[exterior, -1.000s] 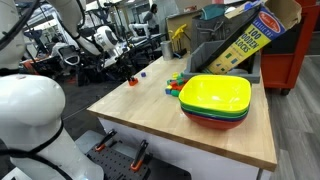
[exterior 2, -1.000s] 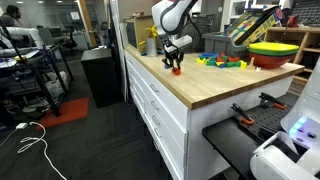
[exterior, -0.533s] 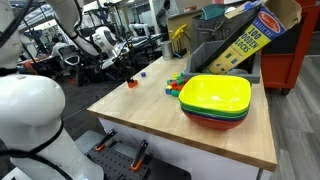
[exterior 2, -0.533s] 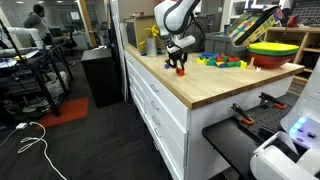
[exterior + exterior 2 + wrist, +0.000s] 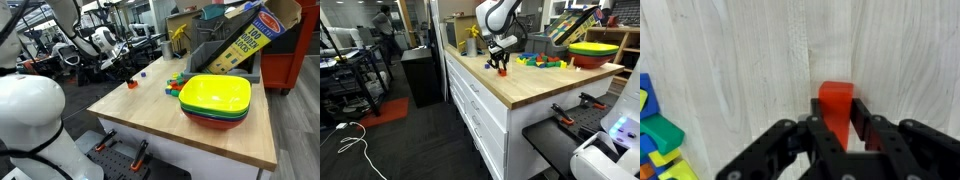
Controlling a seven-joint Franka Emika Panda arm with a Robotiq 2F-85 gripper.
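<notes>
A red block [image 5: 836, 98] stands on the pale wooden tabletop [image 5: 730, 60]. In the wrist view my gripper [image 5: 836, 116] has its two black fingers [image 5: 862, 118] closed against the block's left and right sides. In both exterior views the gripper [image 5: 502, 65] points down near the table's far corner, with the red block [image 5: 502, 72] at its tips, low at the table surface. The block [image 5: 130, 84] shows as a small red spot under the gripper [image 5: 126, 74].
A stack of bowls, yellow on top [image 5: 215, 97] [image 5: 592, 50], stands at the other end of the table. A pile of coloured blocks [image 5: 177, 84] [image 5: 542, 61] [image 5: 655, 140] lies between. A blocks box [image 5: 245, 35] leans behind. The table edge [image 5: 480, 80] is close.
The gripper has shifted slightly along the table toward the coloured blocks, staying around the red block.
</notes>
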